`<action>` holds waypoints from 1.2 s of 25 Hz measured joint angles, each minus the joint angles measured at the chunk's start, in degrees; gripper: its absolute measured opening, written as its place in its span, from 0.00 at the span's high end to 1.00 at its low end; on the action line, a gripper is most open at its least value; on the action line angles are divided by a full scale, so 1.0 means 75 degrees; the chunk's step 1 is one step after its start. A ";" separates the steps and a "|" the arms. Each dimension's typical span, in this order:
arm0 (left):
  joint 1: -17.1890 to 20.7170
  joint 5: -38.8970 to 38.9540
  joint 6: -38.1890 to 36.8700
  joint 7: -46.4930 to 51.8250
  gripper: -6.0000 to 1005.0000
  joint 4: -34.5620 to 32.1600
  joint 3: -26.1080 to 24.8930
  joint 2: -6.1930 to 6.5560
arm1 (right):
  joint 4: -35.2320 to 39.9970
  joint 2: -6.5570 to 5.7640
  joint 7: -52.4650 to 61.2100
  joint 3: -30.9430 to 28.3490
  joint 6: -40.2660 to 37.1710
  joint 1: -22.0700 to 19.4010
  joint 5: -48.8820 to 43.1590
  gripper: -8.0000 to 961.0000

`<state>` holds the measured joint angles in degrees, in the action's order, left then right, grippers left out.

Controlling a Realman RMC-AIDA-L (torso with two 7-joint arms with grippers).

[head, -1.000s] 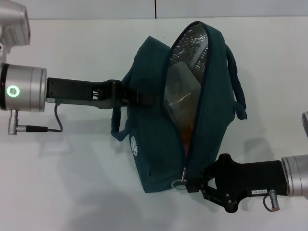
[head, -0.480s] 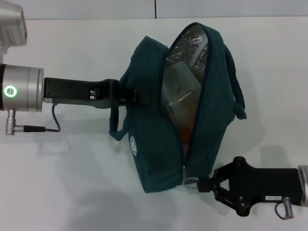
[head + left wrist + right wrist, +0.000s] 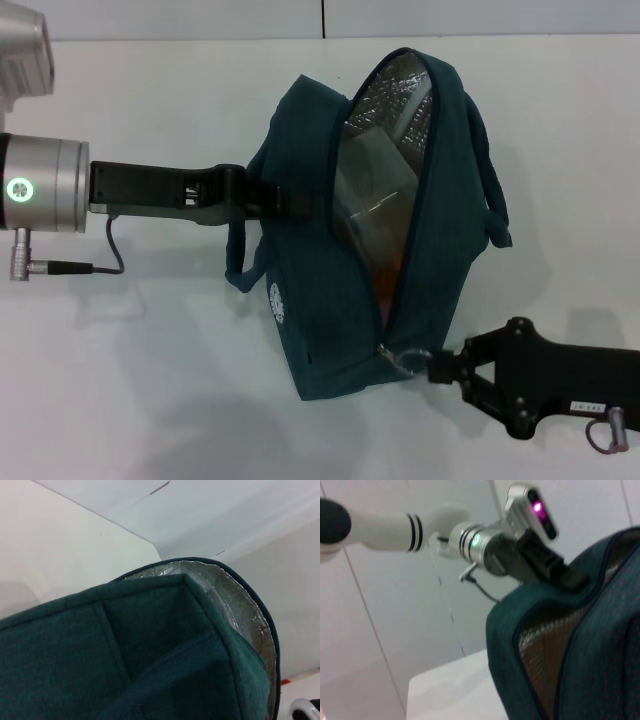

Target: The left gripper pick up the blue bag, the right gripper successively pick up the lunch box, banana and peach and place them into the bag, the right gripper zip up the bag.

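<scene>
The blue bag [image 3: 320, 300] lies open on the white table, its foil lining [image 3: 400, 85] showing. My left gripper [image 3: 283, 203] is shut on the bag's left side by a handle. Inside the bag I see the clear lunch box [image 3: 370, 175] and an orange-yellow patch of the banana [image 3: 392, 262]. The peach is hidden. My right gripper [image 3: 441, 369] is at the bag's near end, shut on the ring zipper pull [image 3: 411, 358], which stretches toward it. The left wrist view shows the bag's fabric [image 3: 125, 645] and lining. The right wrist view shows the bag [image 3: 605, 640] and the left gripper [image 3: 567, 577].
The white table [image 3: 150, 380] spreads around the bag, with its far edge against a wall [image 3: 200, 18]. The left arm's silver cuff [image 3: 45, 185] and a looping cable [image 3: 112, 258] sit at the far left. One bag handle [image 3: 495, 190] hangs off the right side.
My right gripper has moved right, and the ring zipper pull has swung out after it. The bag and left gripper have barely moved.
</scene>
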<state>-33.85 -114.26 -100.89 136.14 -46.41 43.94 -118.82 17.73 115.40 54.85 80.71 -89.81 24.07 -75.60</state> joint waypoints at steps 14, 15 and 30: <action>0.0140 0.0221 -0.0005 -0.0453 0.95 0.0000 -0.0010 -0.0048 | -0.0042 0.0009 -0.0175 -0.0539 -0.0725 -0.0032 0.0171 0.98; 0.0157 0.0269 -0.0006 -0.0509 0.94 0.0000 -0.0011 -0.0048 | -0.0050 0.0009 -0.0208 -0.0540 -0.0755 -0.0033 0.0197 0.98; 0.0744 0.1448 0.0025 -0.1559 0.69 0.0005 -0.0355 -0.0028 | -0.0079 0.0024 -0.0452 -0.0543 -0.1051 -0.0073 0.0712 0.98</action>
<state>-28.28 -103.41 -100.71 124.45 -46.37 41.28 -119.04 17.13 115.58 51.46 76.64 -97.69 23.52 -70.26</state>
